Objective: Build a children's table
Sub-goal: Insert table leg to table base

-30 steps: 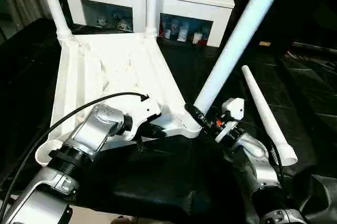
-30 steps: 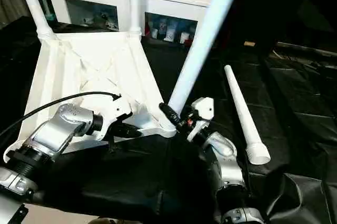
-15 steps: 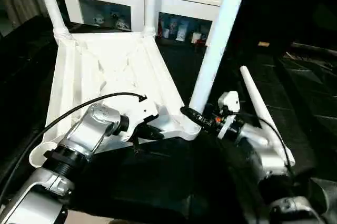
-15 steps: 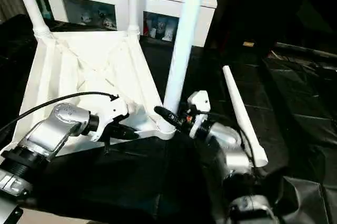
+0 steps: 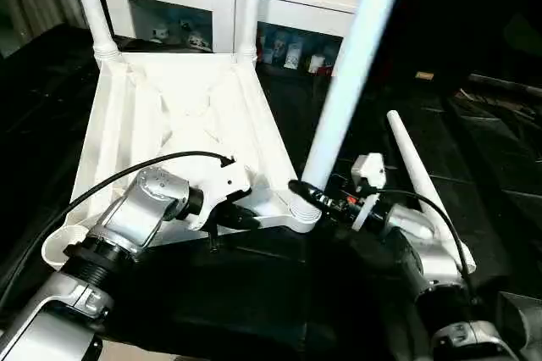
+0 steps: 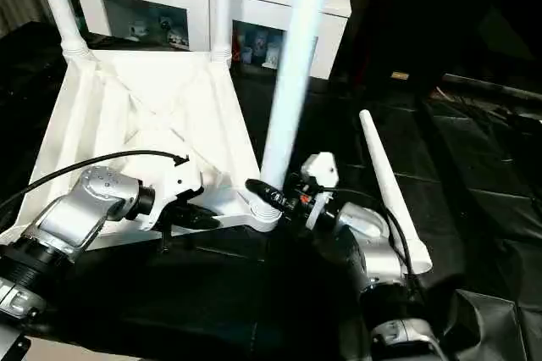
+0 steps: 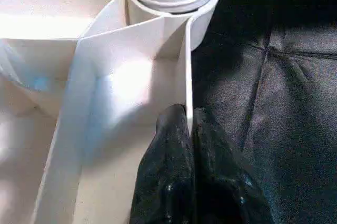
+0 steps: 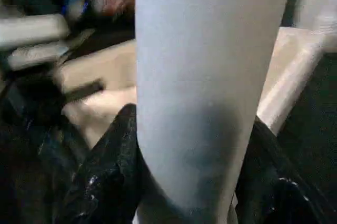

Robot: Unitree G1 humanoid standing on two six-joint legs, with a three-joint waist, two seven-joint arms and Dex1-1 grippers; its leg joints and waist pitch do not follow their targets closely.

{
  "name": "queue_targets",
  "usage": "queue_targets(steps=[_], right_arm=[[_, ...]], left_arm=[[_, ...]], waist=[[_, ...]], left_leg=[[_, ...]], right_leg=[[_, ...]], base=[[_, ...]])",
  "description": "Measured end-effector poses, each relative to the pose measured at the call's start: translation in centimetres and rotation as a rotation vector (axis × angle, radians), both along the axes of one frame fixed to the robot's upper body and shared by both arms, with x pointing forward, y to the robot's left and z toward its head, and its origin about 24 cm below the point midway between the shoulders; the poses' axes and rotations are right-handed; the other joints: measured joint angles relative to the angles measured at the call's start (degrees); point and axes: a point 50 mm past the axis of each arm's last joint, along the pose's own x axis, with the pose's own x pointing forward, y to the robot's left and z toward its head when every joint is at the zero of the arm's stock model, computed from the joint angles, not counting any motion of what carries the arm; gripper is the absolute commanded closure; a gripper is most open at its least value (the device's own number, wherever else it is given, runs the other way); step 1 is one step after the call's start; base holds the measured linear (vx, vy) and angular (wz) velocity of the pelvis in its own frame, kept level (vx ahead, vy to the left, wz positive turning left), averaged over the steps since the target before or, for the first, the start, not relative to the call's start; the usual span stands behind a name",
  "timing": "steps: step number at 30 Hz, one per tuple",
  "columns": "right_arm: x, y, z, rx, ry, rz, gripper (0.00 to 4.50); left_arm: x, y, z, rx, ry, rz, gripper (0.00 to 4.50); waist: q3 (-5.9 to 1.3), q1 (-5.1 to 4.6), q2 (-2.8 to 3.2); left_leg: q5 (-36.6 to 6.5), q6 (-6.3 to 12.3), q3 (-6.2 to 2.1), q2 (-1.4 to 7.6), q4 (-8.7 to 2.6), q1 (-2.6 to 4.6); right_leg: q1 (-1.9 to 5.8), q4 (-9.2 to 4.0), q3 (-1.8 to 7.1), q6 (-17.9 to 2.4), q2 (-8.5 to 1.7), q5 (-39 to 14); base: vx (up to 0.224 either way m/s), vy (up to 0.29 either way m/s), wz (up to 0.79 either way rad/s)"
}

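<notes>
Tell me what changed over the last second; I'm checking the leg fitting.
The leg held in the right hand swung from a strong rightward lean to nearer upright in its corner socket. The left hand stayed pinched on the tabletop's rim; the loose leg lay unmoved.

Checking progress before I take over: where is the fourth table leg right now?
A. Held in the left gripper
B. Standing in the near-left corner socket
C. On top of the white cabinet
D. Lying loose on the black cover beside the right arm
D: the loose leg lies flat on the black cover beside the right gripper, which is closed around the third leg at its socket.
</notes>
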Motion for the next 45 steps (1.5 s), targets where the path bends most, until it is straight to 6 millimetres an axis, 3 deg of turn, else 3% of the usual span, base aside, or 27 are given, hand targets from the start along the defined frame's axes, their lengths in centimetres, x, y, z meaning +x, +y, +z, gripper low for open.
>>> queue_targets(steps=[11,18,26,36,38,45], right_arm=[[-0.8,-0.5,-1.0,0.132,0.053,-0.114,2.64],[-1.7,0.0,-0.7,0.029,-0.085,-0.185,2.64],[-1.9,0.6,-0.3,0.007,-0.138,-0.207,2.64],[-1.7,0.8,0.5,-0.106,-0.212,-0.089,2.64],[-1.6,0.8,0.6,-0.123,-0.217,-0.065,2.64],[-1.1,1.1,0.9,-0.155,-0.208,0.034,2.64]], left_arm=[[0.1,-0.4,0.0,-0.01,-0.012,0.002,4.5],[0.4,-0.4,-0.1,-0.021,-0.028,0.022,4.5],[0.4,-0.2,0.2,-0.031,-0.03,0.021,4.5],[0.2,0.3,0.7,-0.014,-0.049,0.021,4.5],[0.1,0.3,0.7,-0.014,-0.049,0.022,4.5],[-0.4,0.6,0.9,-0.007,-0.053,0.014,4.5]], waist=[[0.35,0.63,0.65],[0.97,1.36,2.0],[1.52,1.46,2.35],[2.19,0.81,1.17],[2.16,0.51,1.07],[1.84,-0.11,-0.1]], left_leg=[[0.0,0.0,0.03,0.0,-0.01,-0.02],[0.0,0.0,0.06,-0.03,-0.21,0.03],[0.0,-0.01,0.05,-0.05,-0.69,-0.03],[0.0,-0.01,0.06,-0.07,-1.05,-0.03],[0.0,-0.01,0.06,-0.07,-1.17,-0.02],[0.0,-0.01,0.17,-0.11,-1.65,0.04]], right_leg=[[0.0,-0.02,-0.01,0.0,-0.03,0.0],[-0.06,-0.03,0.03,0.1,-0.04,0.0],[-0.26,-0.06,0.01,0.2,0.0,-0.1],[-0.42,-0.29,0.01,0.3,0.0,-0.2],[-0.45,-0.46,-0.01,0.3,0.01,-0.2],[-0.37,-0.71,-0.02,0.3,0.02,-0.2]], base=[[0.0,0.0,0.0],[0.0,0.0,0.0],[0.0,0.0,0.0],[0.0,0.0,0.0],[0.0,0.0,0.0],[0.0,0.0,0.0]])
